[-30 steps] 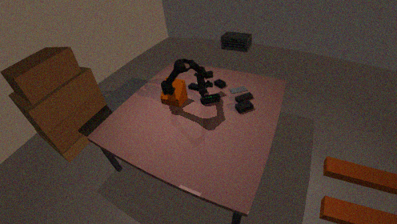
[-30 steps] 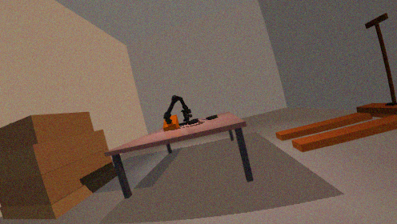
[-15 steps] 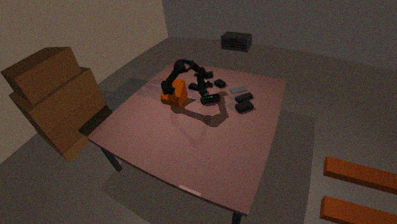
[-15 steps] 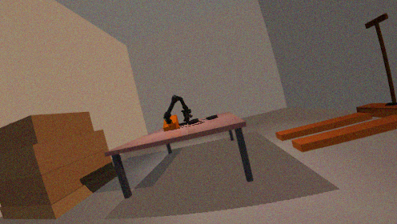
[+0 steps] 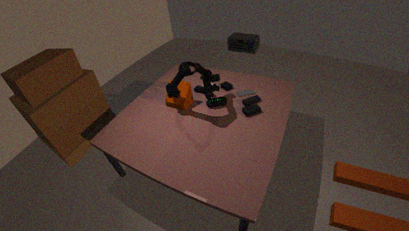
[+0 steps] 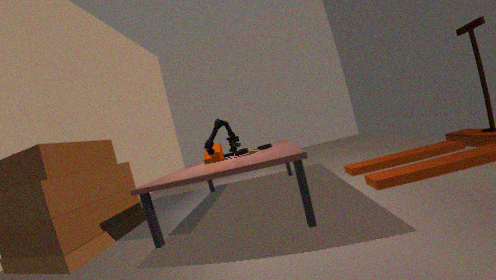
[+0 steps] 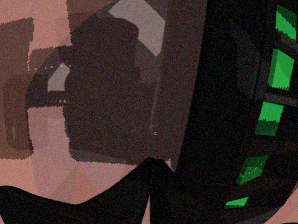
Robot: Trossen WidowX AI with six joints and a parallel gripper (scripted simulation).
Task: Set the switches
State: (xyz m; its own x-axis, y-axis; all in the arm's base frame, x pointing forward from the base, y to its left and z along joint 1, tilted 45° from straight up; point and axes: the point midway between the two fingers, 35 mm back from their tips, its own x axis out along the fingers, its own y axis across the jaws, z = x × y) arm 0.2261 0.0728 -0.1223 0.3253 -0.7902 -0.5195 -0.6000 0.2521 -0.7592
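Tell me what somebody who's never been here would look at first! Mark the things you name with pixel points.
Probably the big stack of brown boxes (image 5: 62, 103) (image 6: 87, 185) on the left, or the bright orange bars (image 5: 371, 179) (image 6: 415, 175) over on the right. Then their eyes might go to the bent black arm (image 5: 186, 68) (image 6: 218, 122) on the pink table (image 5: 173, 153) (image 6: 270, 159), beside a dark box with glowing-looking green bits (image 5: 216, 102) (image 7: 281, 69).
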